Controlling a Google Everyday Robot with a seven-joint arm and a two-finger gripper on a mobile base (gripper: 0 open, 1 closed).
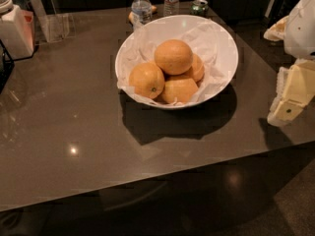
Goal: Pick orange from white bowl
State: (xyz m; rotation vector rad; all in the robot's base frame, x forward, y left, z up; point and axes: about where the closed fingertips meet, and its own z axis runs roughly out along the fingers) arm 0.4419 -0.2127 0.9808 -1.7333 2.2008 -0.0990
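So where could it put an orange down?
Widest bare table lies left of and in front of the white bowl. A narrower strip runs between bowl and the pincer at the right edge. Behind the bowl, bottles and a can crowd it.
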